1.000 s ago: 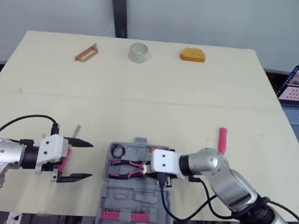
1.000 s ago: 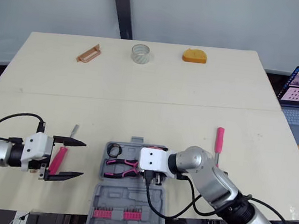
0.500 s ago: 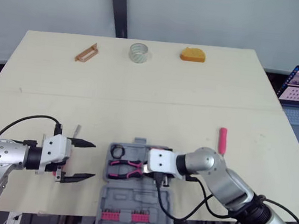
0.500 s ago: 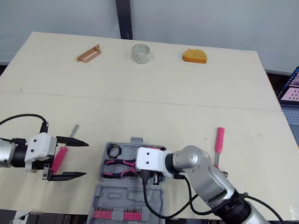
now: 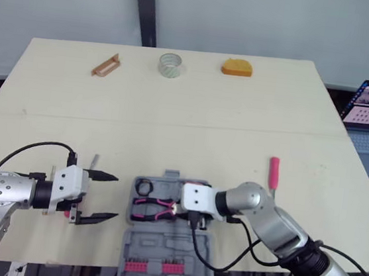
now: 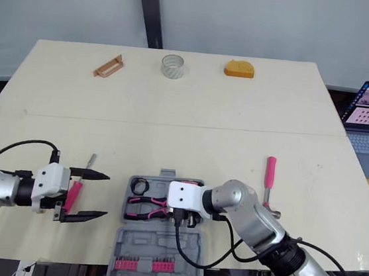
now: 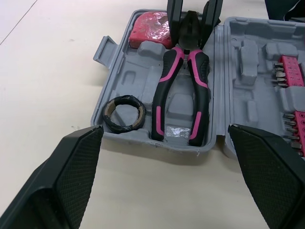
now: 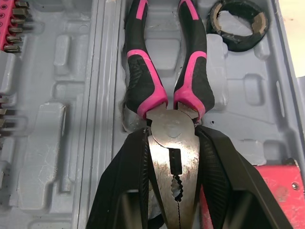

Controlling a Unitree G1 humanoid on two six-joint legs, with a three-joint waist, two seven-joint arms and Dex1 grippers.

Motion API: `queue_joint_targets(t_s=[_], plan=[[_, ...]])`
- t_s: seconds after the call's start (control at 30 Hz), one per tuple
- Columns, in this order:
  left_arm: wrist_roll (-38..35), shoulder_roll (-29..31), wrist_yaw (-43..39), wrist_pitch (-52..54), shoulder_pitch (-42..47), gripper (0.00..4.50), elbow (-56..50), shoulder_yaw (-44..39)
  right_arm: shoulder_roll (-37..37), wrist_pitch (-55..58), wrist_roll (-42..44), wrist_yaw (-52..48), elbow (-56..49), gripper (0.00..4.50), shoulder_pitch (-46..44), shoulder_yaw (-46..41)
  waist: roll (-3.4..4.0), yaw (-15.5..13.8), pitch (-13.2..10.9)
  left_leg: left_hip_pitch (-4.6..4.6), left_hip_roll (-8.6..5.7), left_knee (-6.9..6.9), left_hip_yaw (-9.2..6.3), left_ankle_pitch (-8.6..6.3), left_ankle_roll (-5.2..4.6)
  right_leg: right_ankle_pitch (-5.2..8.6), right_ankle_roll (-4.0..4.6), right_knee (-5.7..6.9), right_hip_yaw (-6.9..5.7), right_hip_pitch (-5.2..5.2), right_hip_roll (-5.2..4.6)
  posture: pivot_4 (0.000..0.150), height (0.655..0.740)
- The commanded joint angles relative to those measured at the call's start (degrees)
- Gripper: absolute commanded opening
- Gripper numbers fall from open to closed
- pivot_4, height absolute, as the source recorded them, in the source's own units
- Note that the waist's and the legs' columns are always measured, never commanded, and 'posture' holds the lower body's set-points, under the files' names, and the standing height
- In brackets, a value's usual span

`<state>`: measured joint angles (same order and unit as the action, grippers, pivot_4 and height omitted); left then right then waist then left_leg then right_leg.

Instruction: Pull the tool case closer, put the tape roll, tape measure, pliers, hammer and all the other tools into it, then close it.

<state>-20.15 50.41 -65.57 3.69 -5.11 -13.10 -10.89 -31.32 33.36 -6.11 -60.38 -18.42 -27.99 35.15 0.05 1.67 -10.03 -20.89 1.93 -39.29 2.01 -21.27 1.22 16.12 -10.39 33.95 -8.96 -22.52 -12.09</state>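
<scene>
Beige table (image 5: 174, 110): open tool case (image 5: 157, 258), right gripper (image 8: 172, 132) clamps pliers (image 8: 144, 90).

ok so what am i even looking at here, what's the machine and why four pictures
It is a humanoid robot with two arms, each ending in a two-fingered black gripper. The two wide pictures come from cameras on its head, looking down over a table; the two close ones come from its wrists. An open grey tool case lies at the near edge, holding a black tape roll and pink-handled pliers. The right gripper is closed on the pliers' metal head. The left gripper is open, holding nothing, by a pink-handled screwdriver. Farther off lie a clear tape roll, what looks like a slice of bread and, to the right, what looks like a pink-handled hammer.
</scene>
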Motion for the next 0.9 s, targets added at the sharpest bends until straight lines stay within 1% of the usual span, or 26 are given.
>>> queue_joint_targets(t_s=[0.03, 0.1, 0.17, 0.2, 0.27, 0.3, 0.33, 0.37, 0.5, 0.6, 0.67, 0.73, 0.8, 0.83, 0.9], plan=[[-0.55, -0.33, 0.53, -0.28, 0.20, 4.50, -1.81, -0.21, -0.53, -2.59, -0.68, -0.35, -0.62, 0.97, -0.12, 0.92, 0.00, 0.01, 0.00, 0.00, 0.00, 0.00, 0.00, 0.00, 0.00, 0.00, 0.00, 0.01, 0.00, 0.00, 0.00, 0.150, 0.7400], [-0.48, -0.40, 0.66, -0.33, 0.28, 4.50, -1.76, -0.13, -0.45, -2.80, -0.59, -0.36, -0.58, 0.97, 0.06, 0.70, 0.00, 0.00, 0.00, 0.00, 0.00, 0.00, 0.00, 0.00, 0.00, 0.00, 0.00, 0.00, 0.00, 0.00, 0.00, 0.150, 0.7400], [-0.45, -0.42, 0.78, -0.39, 0.35, 4.50, -1.73, -0.03, -0.31, -2.75, -0.52, -0.30, -0.52, 2.00, 0.13, 0.50, 0.00, 0.01, 0.00, 0.00, 0.00, 0.00, 0.00, 0.00, 0.00, 0.00, 0.00, 0.00, 0.00, 0.00, 0.00, 0.150, 0.7400], [-0.45, -0.44, 0.84, -0.40, 0.41, 4.50, -1.70, 0.03, -0.32, -2.52, -0.18, -0.47, -0.73, 2.35, 0.14, 0.25, 0.00, 0.01, 0.00, 0.00, 0.00, 0.00, 0.00, 0.00, 0.00, 0.00, 0.00, 0.01, 0.00, 0.00, 0.00, 0.150, 0.7400], [-0.43, -0.48, 0.92, -0.46, 0.51, 4.50, -1.64, 0.11, -0.41, -2.21, 0.57, -0.80, -1.24, 3.23, 0.10, -0.37, 0.00, 0.00, 0.00, 0.00, 0.00, 0.00, 0.00, 0.00, 0.00, 0.00, 0.00, 0.00, 0.00, 0.00, 0.00, 0.150, 0.7400], [-0.43, -0.48, 0.89, -0.55, 0.60, 4.50, -1.48, 0.11, -0.15, -1.90, 1.15, -0.72, -1.36, 3.72, -0.17, -1.09, 0.00, 0.00, 0.00, 0.00, 0.00, 0.00, 0.00, 0.00, 0.00, 0.00, 0.00, 0.00, 0.00, 0.01, 0.00, 0.150, 0.7400], [-0.40, -0.50, 0.90, -0.65, 0.71, 4.50, -1.35, 0.10, 0.03, -1.78, 1.67, -0.77, -1.41, 4.34, -0.48, -1.66, -0.01, 0.00, 0.00, 0.00, 0.00, 0.00, 0.00, 0.00, 0.00, 0.00, 0.00, 0.00, 0.00, 0.01, 0.00, 0.150, 0.7400], [-0.40, -0.53, 0.95, -0.68, 0.85, 4.50, -1.23, 0.08, 0.38, -2.20, 2.14, -0.50, -1.13, 4.48, -0.81, -2.32, -0.01, 0.00, 0.00, 0.00, 0.00, 0.00, 0.00, 0.00, 0.00, 0.00, 0.00, 0.00, 0.00, 0.01, 0.00, 0.150, 0.7400], [-0.22, -0.80, 1.31, -0.78, 1.39, 4.50, -0.89, 0.24, 4.06, -5.78, 3.76, 2.39, 2.58, 4.48, -1.45, -4.58, -0.01, 0.03, 0.01, 0.01, 0.00, 0.00, 0.00, 0.00, 0.00, 0.00, 0.00, 0.00, 0.00, 0.02, 0.00, 0.150, 0.7400], [0.01, -1.29, 1.84, -0.77, 1.85, 4.50, -0.96, 0.74, 8.84, -11.24, 6.30, 4.61, 7.19, 3.62, -0.45, -6.69, -0.02, 0.13, 0.01, 0.05, 0.00, 0.01, 0.00, 0.00, 0.00, 0.00, 0.00, 0.03, 0.00, 0.03, 0.00, 0.150, 0.7400], [0.06, -1.61, 2.08, -0.74, 2.02, 4.50, -1.11, 1.02, 11.37, -16.38, 8.13, 4.71, 10.66, 2.64, 1.20, -7.60, -0.02, 0.21, 0.01, 0.08, 0.00, 0.03, 0.00, 0.00, 0.00, 0.00, 0.00, 0.04, 0.00, 0.04, 0.00, 0.150, 0.7400], [0.01, -1.83, 2.12, -0.78, 2.09, 4.50, -1.18, 1.14, 12.34, -20.71, 8.88, 3.72, 13.74, 1.52, 2.73, -7.40, -0.02, 0.17, 0.01, 0.13, 0.00, 0.06, 0.01, 0.00, 0.00, 0.00, 0.00, 0.03, 0.00, 0.07, 0.00, 0.150, 0.7400], [-0.07, -2.00, 1.94, -0.89, 2.04, 4.50, -1.32, 1.32, 12.93, -23.64, 9.02, 3.10, 17.25, 0.59, 3.49, -7.04, -0.03, 0.13, 0.02, 0.19, 0.00, 0.06, 0.01, 0.00, 0.00, 0.00, 0.00, 0.03, 0.00, 0.15, 0.00, 0.150, 0.7400], [-0.09, -2.05, 1.88, -0.90, 2.01, 4.50, -1.39, 1.39, 13.11, -24.72, 8.84, 3.07, 18.52, 0.03, 3.56, -6.96, -0.02, 0.16, 0.02, 0.22, 0.00, 0.05, 0.01, 0.00, 0.00, 0.00, 0.01, 0.03, 0.01, 0.17, 0.00, 0.150, 0.7400], [-0.03, -2.13, 1.93, -0.92, 1.60, 4.50, -1.81, 1.49, 13.55, -26.35, 8.49, 2.94, 21.30, 0.03, 3.49, -6.87, -0.02, 0.25, 0.02, 0.29, 0.00, 0.06, 0.04, 0.00, 0.00, 0.00, 0.01, 0.05, 0.03, 0.19, 0.00, 0.150, 0.7400]])
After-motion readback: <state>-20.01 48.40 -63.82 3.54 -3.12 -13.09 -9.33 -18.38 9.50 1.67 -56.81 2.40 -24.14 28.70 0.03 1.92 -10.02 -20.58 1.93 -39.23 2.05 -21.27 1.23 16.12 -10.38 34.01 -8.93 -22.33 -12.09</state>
